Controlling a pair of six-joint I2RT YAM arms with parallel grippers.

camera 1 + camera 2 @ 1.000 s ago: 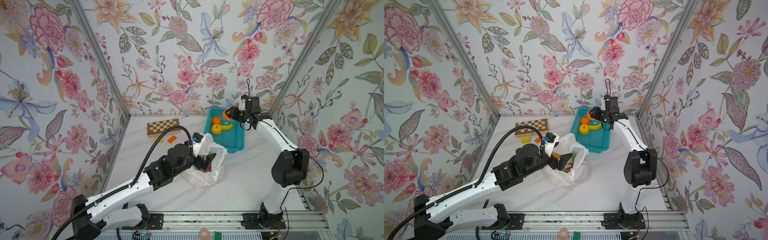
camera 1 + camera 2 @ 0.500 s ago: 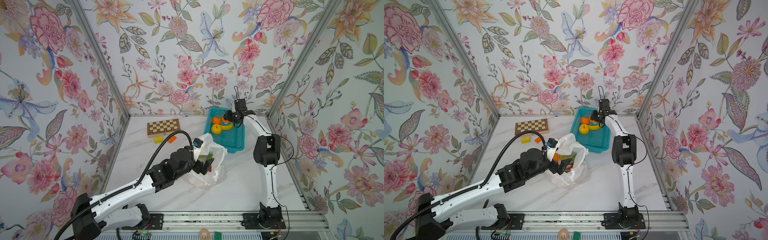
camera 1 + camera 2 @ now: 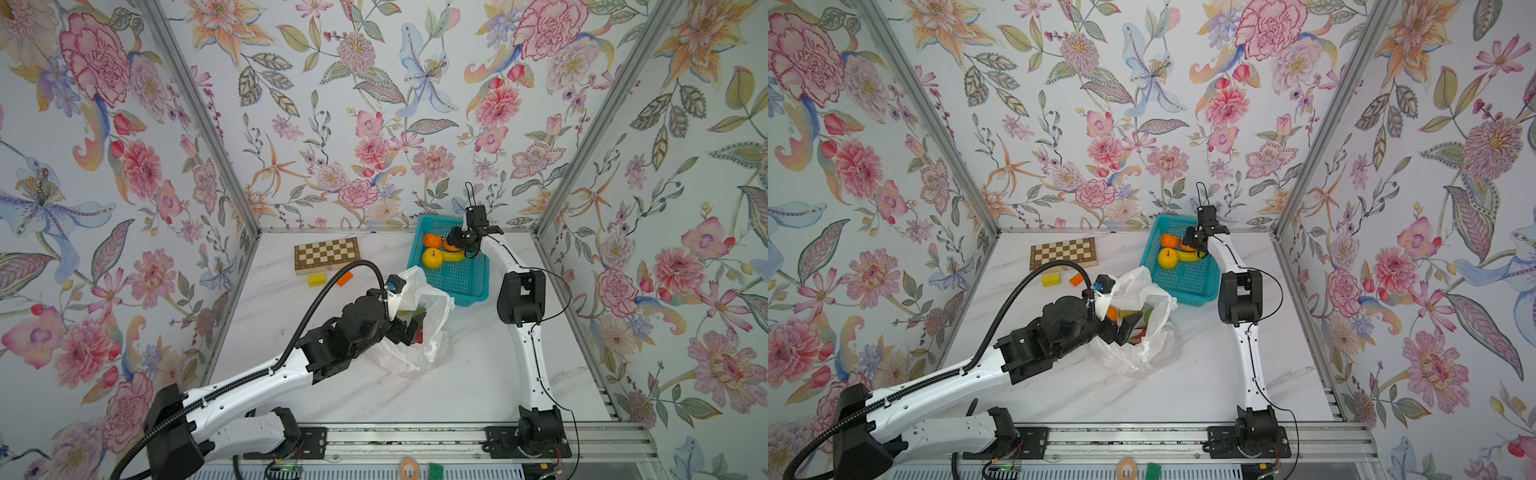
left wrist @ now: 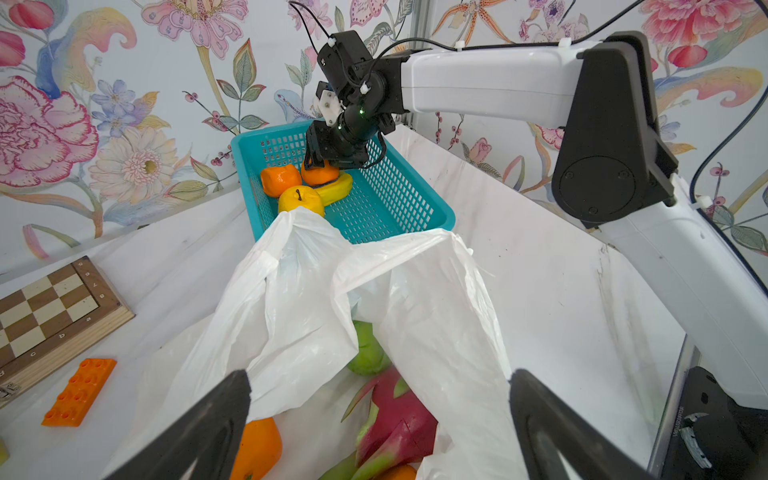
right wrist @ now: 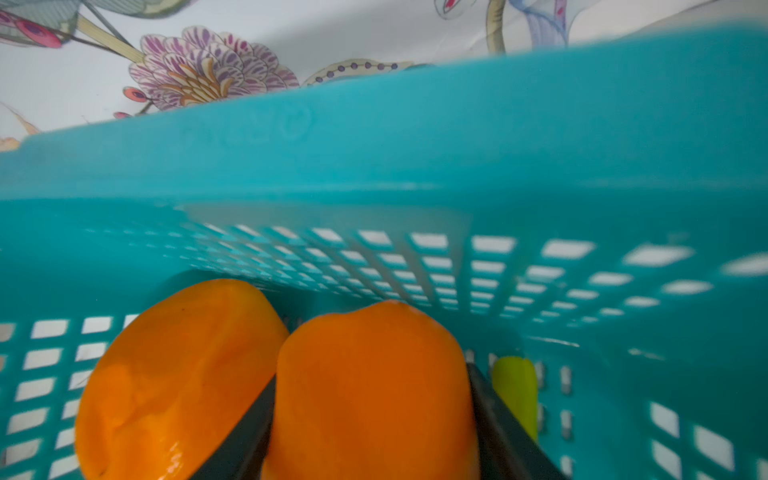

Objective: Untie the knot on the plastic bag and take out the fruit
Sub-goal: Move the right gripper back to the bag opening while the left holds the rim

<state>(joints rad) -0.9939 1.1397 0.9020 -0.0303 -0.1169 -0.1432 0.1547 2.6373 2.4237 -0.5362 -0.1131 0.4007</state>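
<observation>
Inside the teal basket [image 4: 399,199], right claw [image 4: 321,163] clamped on an orange fruit [image 5: 374,386], left claw [image 4: 378,382] spread wide and empty, plastic bag [image 4: 299,299] gaping just ahead of it

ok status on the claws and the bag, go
left claw open at the plastic bag mouth. right claw shut on an orange in the basket. bag open, fruit left inside. its film sags over them.

You're seeing the plastic bag [image 3: 432,307] sitting mid-way along the worktop [image 3: 457,386], the basket [image 3: 461,276] lying just behind-right of it, fruit [image 3: 432,257] resting in both, the chessboard [image 3: 327,254] lying back-left, two blocks [image 3: 316,279] sitting before it.
</observation>
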